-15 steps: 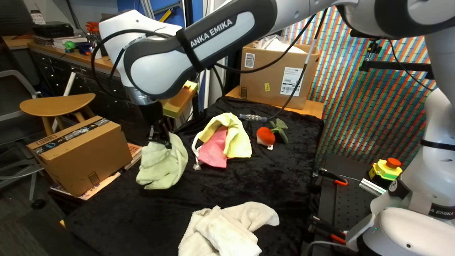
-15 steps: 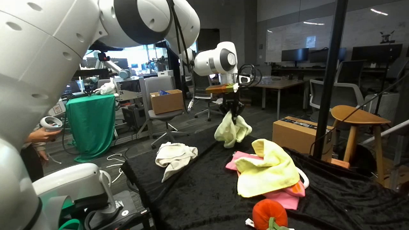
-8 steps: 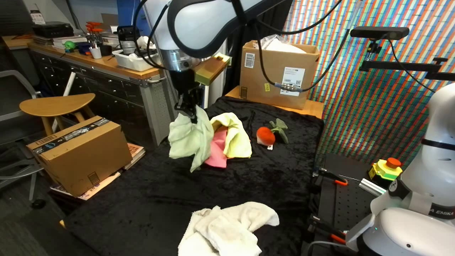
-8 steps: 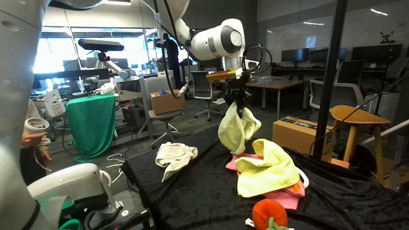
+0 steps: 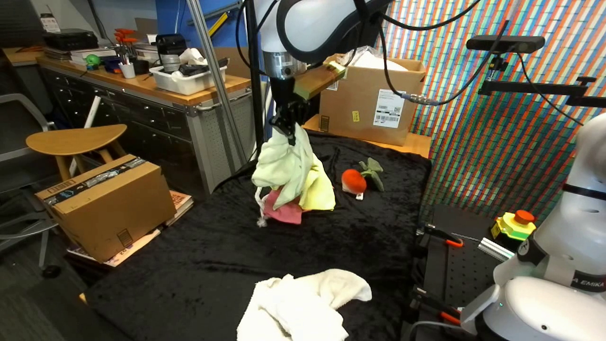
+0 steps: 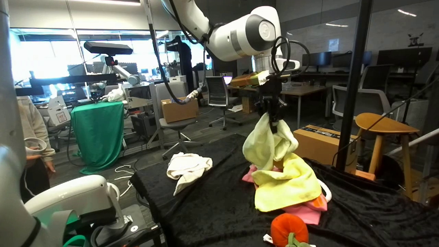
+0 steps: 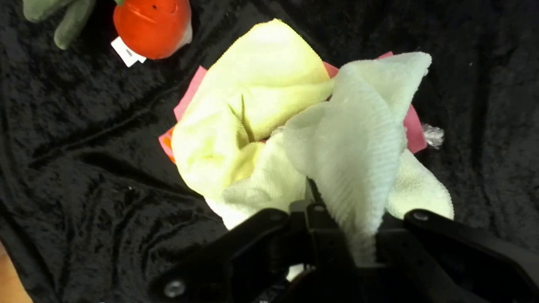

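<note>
In an exterior view, a pale green cloth (image 5: 283, 166) is gripped near its top by the narrowed pincer (image 5: 291, 139) and is suspended partly in front of a yellow cloth (image 5: 321, 189). Beneath the yellow cloth, pink fabric (image 5: 284, 213) is spread; to its left, a white cord (image 5: 260, 202) is seen. A red plush toy (image 5: 353, 181) is set to the right of the yellow cloth on the black-draped counter (image 5: 203, 265), and a crumpled white towel (image 5: 303, 305) is placed well in front of it.

In an exterior view, a taped cardboard box (image 6: 317, 144) is seen behind the yellow cloth. The pale green cloth, clasped by the pincer, is shown above the yellow cloth and partly across it; contact between the two cannot be determined. The white towel is placed well to the left of the yellow cloth, the red plush toy just in front of it.

In the wrist view, the lower right of the yellow cloth is covered by the pinched pale green cloth. An orange patch (image 7: 168, 142) is exposed at the yellow cloth's left edge, and the red plush toy's white tag (image 7: 127, 52) beyond its upper left.
</note>
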`<state>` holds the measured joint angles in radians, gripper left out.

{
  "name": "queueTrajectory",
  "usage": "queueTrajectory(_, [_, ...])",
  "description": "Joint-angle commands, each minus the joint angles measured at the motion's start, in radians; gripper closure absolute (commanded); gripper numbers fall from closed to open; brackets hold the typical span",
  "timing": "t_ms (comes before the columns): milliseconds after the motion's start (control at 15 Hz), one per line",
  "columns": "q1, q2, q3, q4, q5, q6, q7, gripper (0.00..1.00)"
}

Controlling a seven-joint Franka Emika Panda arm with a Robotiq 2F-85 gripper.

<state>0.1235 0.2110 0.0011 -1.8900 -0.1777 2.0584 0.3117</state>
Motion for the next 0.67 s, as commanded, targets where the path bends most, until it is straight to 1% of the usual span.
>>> queueTrajectory(0, [-0.017,-0.037,-0.008,-0.086,-0.014,0.045,0.067,0.97])
queueTrajectory(133, [-0.017,-0.016,-0.007,-0.103,-0.011,0.054,0.09,0.97])
queueTrajectory(333, [0.003,0.027,-0.005,-0.117,-0.049,0.082,0.176,0.97])
queueTrajectory(600, [0.033,0.125,0.0,-0.08,-0.035,0.1,0.267,0.97])
